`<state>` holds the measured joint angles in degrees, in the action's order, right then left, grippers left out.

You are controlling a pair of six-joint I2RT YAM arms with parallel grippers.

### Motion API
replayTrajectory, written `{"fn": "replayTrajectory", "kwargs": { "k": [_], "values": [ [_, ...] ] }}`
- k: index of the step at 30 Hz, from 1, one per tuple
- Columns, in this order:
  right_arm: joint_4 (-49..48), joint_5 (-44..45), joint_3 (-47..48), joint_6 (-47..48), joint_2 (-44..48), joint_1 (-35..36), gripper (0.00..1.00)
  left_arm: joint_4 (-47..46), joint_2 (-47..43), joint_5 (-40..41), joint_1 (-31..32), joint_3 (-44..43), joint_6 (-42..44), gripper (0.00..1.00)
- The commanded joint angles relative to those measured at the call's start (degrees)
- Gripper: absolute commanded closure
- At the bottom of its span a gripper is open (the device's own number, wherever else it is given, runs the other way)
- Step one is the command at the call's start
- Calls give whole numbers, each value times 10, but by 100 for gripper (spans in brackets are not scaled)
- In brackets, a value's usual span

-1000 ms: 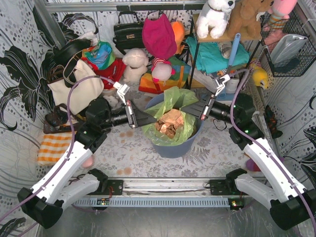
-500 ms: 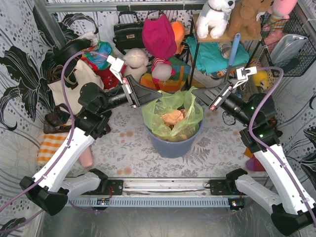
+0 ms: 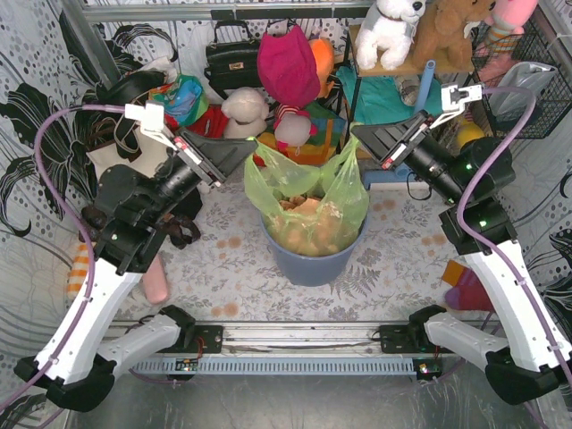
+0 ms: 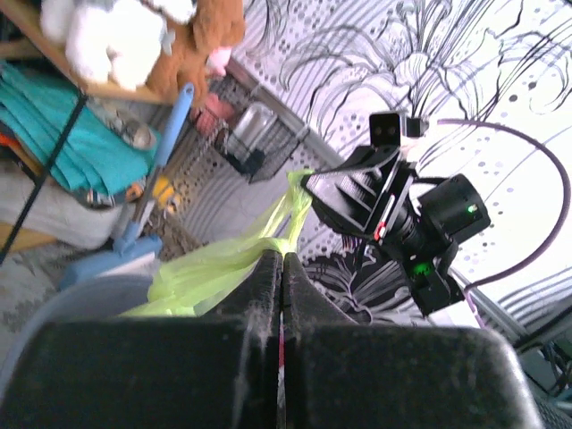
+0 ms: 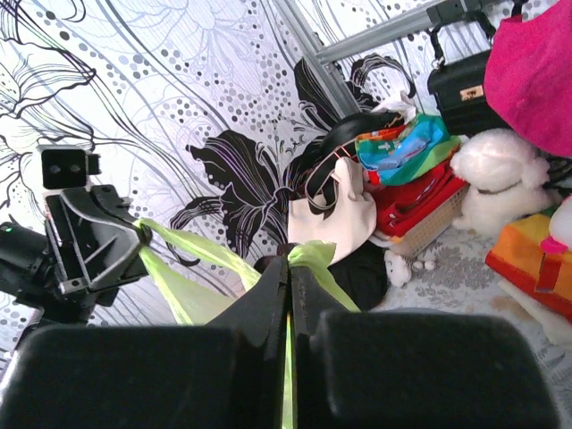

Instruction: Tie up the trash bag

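The light-green trash bag (image 3: 308, 201) with brown crumpled paper inside stands in the round blue-grey bin (image 3: 311, 261) at the table's middle, pulled up out of it. My left gripper (image 3: 250, 152) is shut on the bag's left rim, raised above the bin's left. My right gripper (image 3: 357, 136) is shut on the bag's right rim, raised on the right. In the left wrist view the jaws stand closed on green plastic (image 4: 214, 268). In the right wrist view the closed jaws pinch green plastic (image 5: 322, 264) that stretches to the left gripper (image 5: 138, 234).
A cream tote bag (image 3: 134, 161) with black straps, a black handbag (image 3: 232, 58), soft toys (image 3: 246, 116) and a shelf rack (image 3: 393, 98) crowd the back. A wire basket (image 3: 527, 89) hangs at the right. A striped cloth (image 3: 80, 268) lies at the left.
Both grippers have risen and spread apart, lifting the bag's rims up out of the bin. The bag is now stretched tall between them.
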<state>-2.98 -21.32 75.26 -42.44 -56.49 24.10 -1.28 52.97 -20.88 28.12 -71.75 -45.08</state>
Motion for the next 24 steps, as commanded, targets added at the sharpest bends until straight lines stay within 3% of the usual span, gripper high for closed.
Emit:
{"fn": "replayTrajectory", "kwargs": {
  "k": [1,7,12,19,24],
  "values": [
    [9,15,55,37,-7,3,100,4,0,56,-3,-51,26,100],
    [22,33,76,50,2,2,100,7,10,91,-3,-81,17,100],
    [27,41,83,58,15,2,100,-8,33,72,-3,-119,12,100],
    [38,35,138,76,-17,2,100,0,27,90,-3,-149,32,100],
    [78,85,153,112,-3,2,100,44,-11,165,-3,-139,54,100]
  ]
}}
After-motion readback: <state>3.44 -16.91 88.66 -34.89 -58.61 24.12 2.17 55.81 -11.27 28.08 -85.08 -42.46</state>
